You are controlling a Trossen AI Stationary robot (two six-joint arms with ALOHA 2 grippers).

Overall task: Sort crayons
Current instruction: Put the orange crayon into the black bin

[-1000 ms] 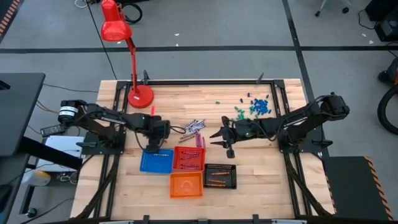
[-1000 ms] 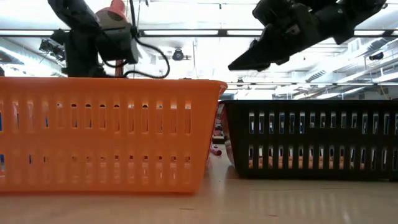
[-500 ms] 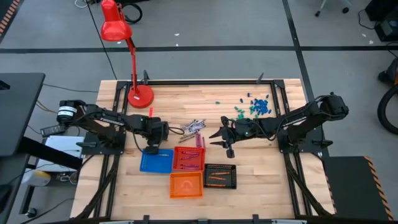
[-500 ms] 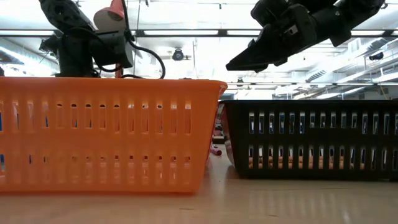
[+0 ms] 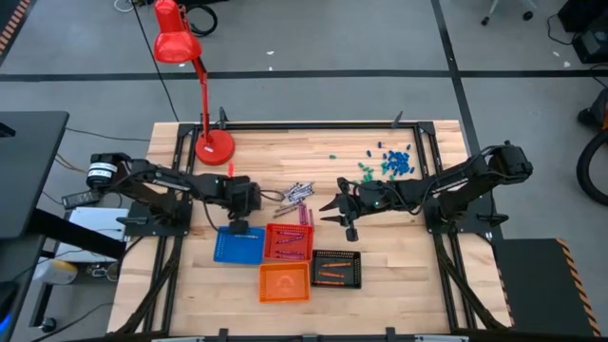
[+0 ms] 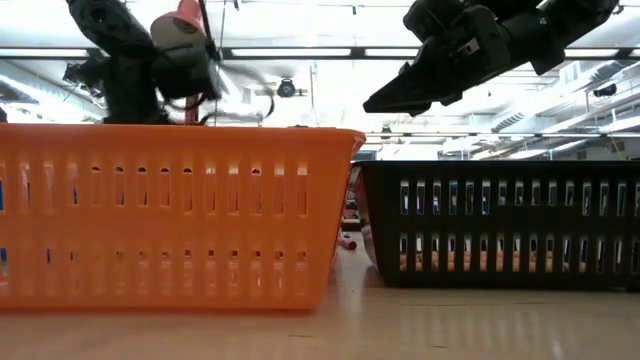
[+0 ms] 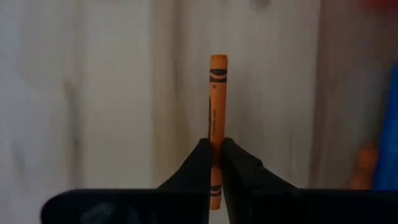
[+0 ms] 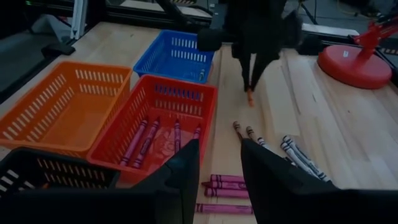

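Over the last second I saw the left gripper (image 7: 216,163) come from spread fingers to a clamp on an orange crayon (image 7: 217,112), while the arm barely shifted on the table in the high view; the right gripper (image 5: 339,211) kept the same place and the same gap. In the left wrist view the held crayon ran straight out along the line of the fingers, its far end beyond the tips and its middle pinched between them. From the right wrist view that crayon was held close to level, at or just above the wood, beside the blue tray (image 8: 176,55). The right gripper hovered with its fingers apart and nothing between them, near the loose crayons on the wood: magenta ones (image 8: 226,182) lying side by side across the view, grey ones (image 8: 297,152) slanted beside them. The red tray (image 8: 163,122) held several magenta crayons lying roughly parallel along the tray's length. The black tray (image 5: 337,269) held orange crayons. The orange tray (image 8: 65,106) showed no crayons that I could make out, and I could not tell what was in the blue one. Small green and blue bits (image 5: 388,163) lay scattered farther back by the right arm.
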